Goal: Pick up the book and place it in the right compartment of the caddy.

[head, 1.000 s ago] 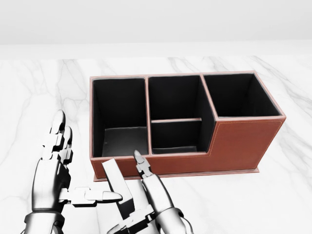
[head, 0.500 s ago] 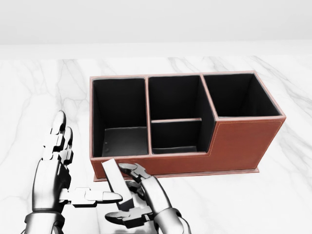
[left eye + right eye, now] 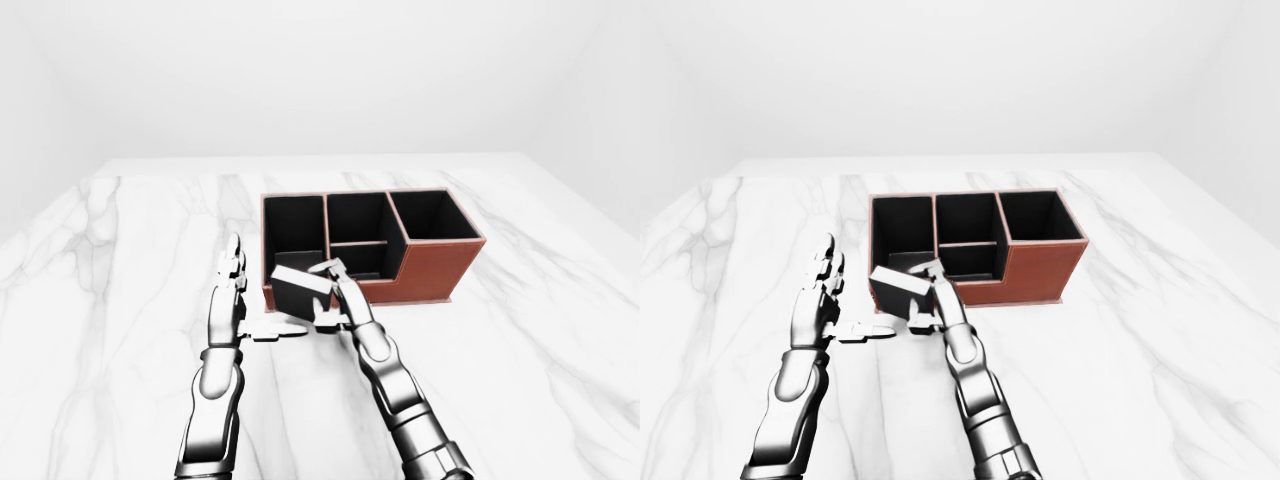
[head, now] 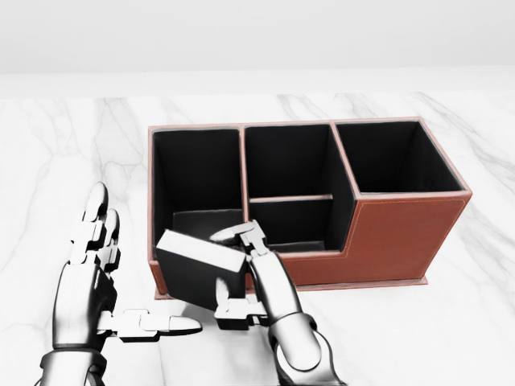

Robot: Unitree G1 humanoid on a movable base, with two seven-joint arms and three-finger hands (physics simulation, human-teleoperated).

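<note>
white marble tabletop, plain pale walls; brown leather caddy with black compartments sits mid-table. right hand pinches the dark book, tilted and lifted just in front of the left part of the caddy's low front wall, while left hand hovers beside it, fingers spread, holding nothing. to do it well: keep the pinch firm, carry the book rightward above the dividers, turn it upright over the tall right compartment, then lower it.
</note>
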